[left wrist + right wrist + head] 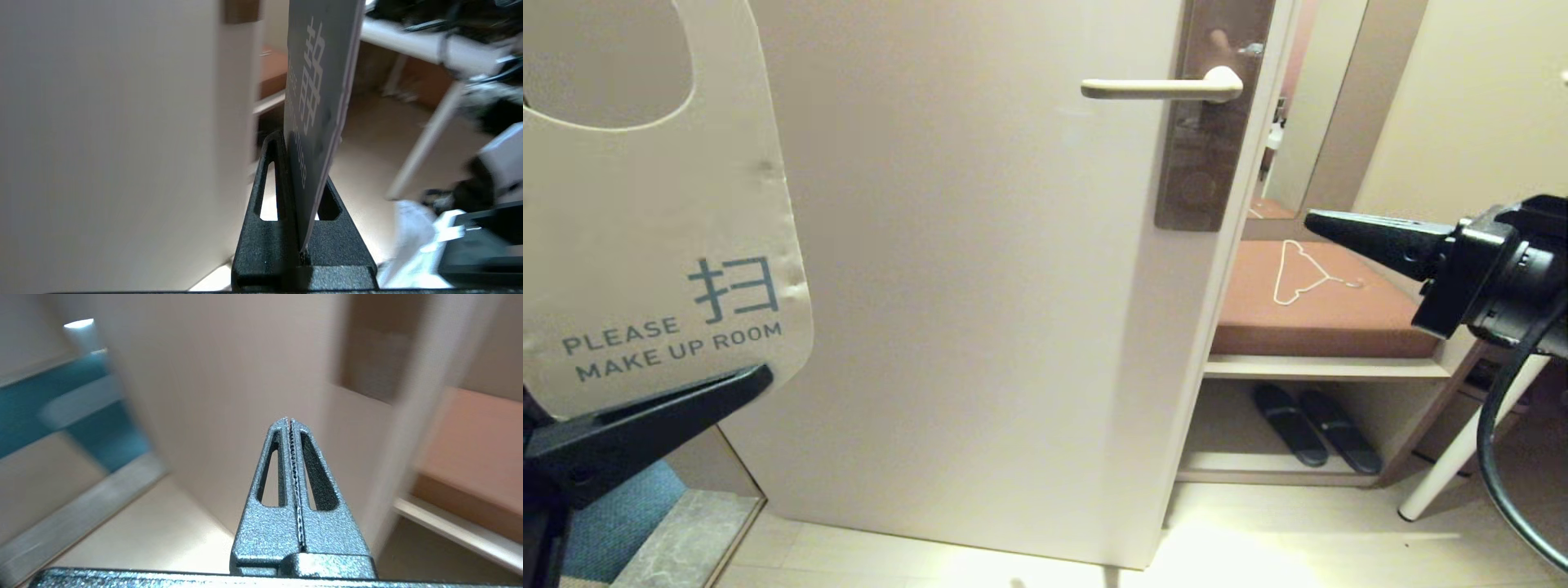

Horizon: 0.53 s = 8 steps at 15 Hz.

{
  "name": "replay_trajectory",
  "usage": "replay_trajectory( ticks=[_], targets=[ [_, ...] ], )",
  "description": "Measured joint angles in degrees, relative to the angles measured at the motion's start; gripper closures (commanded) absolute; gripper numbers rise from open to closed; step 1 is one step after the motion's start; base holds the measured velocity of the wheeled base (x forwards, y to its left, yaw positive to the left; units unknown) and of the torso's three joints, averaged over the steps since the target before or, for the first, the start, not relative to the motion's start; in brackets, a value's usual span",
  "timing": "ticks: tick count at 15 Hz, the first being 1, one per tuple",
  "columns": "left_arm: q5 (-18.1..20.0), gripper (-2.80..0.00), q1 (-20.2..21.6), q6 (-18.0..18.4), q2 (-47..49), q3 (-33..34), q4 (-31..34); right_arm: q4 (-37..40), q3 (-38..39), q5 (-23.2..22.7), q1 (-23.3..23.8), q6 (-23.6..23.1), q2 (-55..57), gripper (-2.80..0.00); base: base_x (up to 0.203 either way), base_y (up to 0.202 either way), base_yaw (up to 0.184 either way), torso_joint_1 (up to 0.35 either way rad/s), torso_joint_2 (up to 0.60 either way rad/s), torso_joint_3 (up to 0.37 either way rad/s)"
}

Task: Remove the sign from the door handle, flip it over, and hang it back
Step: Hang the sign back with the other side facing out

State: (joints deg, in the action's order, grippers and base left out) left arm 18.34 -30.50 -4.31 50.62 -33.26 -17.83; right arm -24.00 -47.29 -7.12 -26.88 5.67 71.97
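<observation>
The sign is off the handle, held upright at the far left close to the head camera, its white "PLEASE MAKE UP ROOM" side facing me and its oval hole at the top. My left gripper is shut on its bottom edge. In the left wrist view the sign's grey-blue side stands between the fingers of that gripper. The beige door handle is bare, high on the door. My right gripper is shut and empty, right of the door edge, below the handle; it also shows in the right wrist view.
The beige door fills the middle. Behind its edge stands a brown-cushioned bench with a white wire hanger on it and dark slippers on the shelf below. A white leg stands at the right.
</observation>
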Motion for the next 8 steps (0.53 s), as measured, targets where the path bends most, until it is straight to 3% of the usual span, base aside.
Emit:
replay_trajectory(
  ticks=[5, 8],
  targets=[
    [-5.64, 0.0, 0.0, 0.32, -0.98, 1.9, -0.08, -5.2, 13.98, 0.22, 9.52, -0.08, -5.5, 0.0, 0.0, 0.0, 0.0, 0.0, 0.0, 0.0],
    [-6.18, 0.0, 0.0, 0.39, -1.24, 2.72, -0.13, -11.71, 24.34, 0.21, 18.07, -0.09, -8.95, 0.0, 0.0, 0.0, 0.0, 0.0, 0.0, 0.0]
  ],
)
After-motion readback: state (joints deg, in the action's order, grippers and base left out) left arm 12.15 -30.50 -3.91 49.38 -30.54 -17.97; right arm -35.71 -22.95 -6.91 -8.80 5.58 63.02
